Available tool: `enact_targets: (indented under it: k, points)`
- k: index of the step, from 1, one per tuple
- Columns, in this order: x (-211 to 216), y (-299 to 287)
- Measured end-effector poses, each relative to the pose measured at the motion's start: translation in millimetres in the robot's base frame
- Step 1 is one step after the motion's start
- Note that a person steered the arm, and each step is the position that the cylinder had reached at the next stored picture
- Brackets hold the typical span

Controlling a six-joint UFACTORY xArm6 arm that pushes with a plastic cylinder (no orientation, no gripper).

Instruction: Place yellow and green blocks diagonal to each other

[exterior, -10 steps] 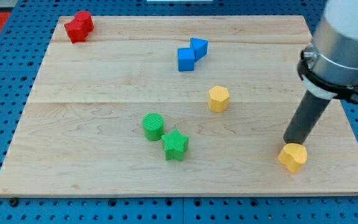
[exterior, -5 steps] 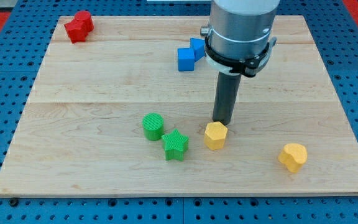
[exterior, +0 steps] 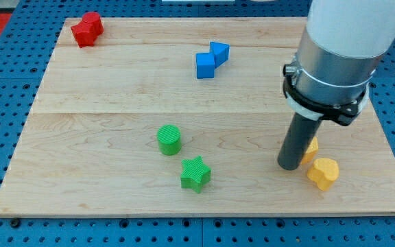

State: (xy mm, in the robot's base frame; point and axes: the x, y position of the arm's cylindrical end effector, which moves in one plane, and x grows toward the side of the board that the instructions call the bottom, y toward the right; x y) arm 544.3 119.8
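My tip [exterior: 290, 165] rests on the board at the view's lower right. A yellow block [exterior: 310, 149] sits right behind the rod, mostly hidden by it. A second yellow block, roughly heart-shaped [exterior: 322, 173], lies just to the tip's right and slightly below. A green cylinder [exterior: 169, 139] stands left of centre. A green star [exterior: 195, 173] lies below and right of the cylinder, a small gap between them. The tip is well to the right of both green blocks.
Two blue blocks [exterior: 211, 59] touch each other near the view's top centre. Two red blocks [exterior: 86, 29] sit together at the top left corner. The wooden board [exterior: 81, 103] lies on a blue pegboard.
The tip moved from the board's middle to the lower right. The yellow hexagon block went with it to beside the other yellow block. The green star shifted down, away from the cylinder.
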Motion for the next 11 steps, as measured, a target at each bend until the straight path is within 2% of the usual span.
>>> enact_targets:
  k: [1, 2, 4, 6, 7, 9, 11]
  points:
    - [-16.9, -9.5]
    - [-28.3, 9.2]
    - [-28.2, 10.8]
    - [27.6, -8.2]
    - [46.4, -66.6]
    - [51.1, -126.0]
    - [-47.9, -144.6]
